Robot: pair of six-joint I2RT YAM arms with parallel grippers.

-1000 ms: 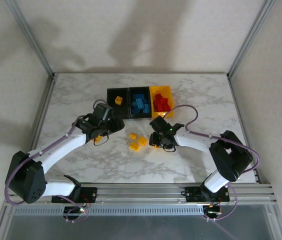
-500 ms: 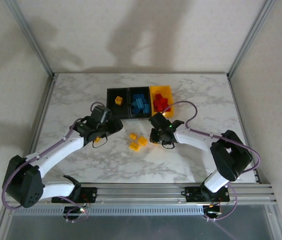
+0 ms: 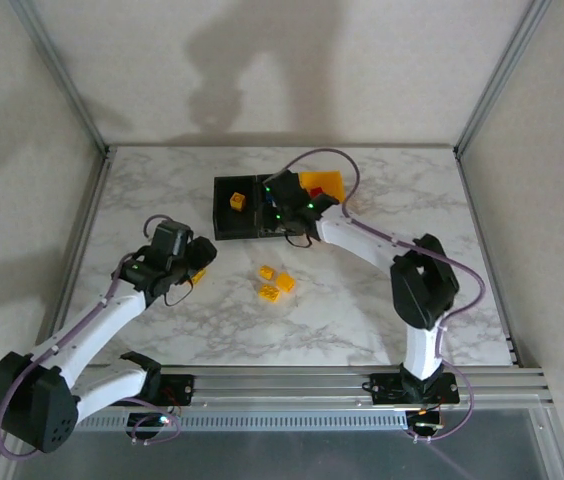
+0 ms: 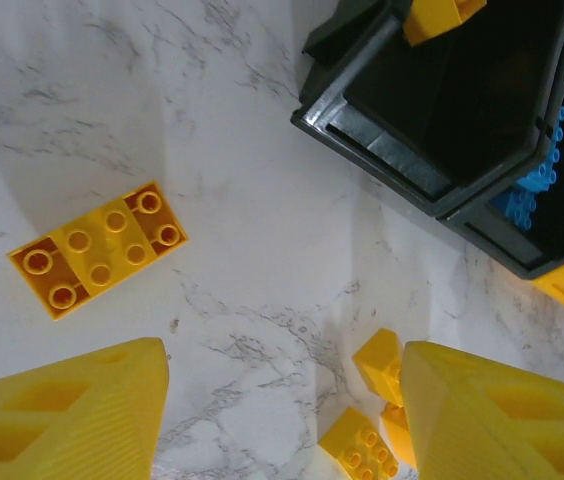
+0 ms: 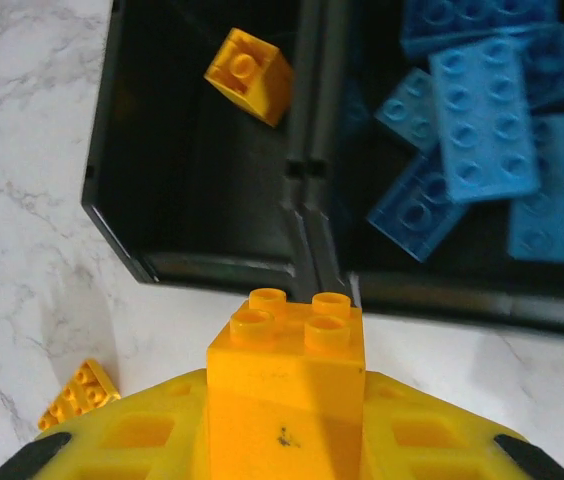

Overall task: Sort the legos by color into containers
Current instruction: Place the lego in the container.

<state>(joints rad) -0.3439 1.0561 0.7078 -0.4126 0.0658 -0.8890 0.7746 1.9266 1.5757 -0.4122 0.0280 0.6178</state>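
Right gripper (image 5: pixel 287 440) was pinched tight on a yellow brick (image 5: pixel 287 370), studs up, poised at the near wall where the two black bins met. Left bin (image 5: pixel 102 190) had a lone brick (image 5: pixel 249 75), yellow, tilted on its floor. Middle bin (image 5: pixel 462 300), touching it, carried the blue bricks (image 5: pixel 487 120) in a loose heap. Yellow bin (image 3: pixel 327 180) closed the row on the right, partly behind the right arm. Left gripper (image 4: pixel 282 420) hung over the table (image 4: pixel 212 120) with fingers spread and nothing between them. A flat brick (image 4: pixel 99 262), yellow, lay just beyond its left finger. Loose bricks (image 3: pixel 274 282), three yellow ones, sat clustered on the marble between the arms.
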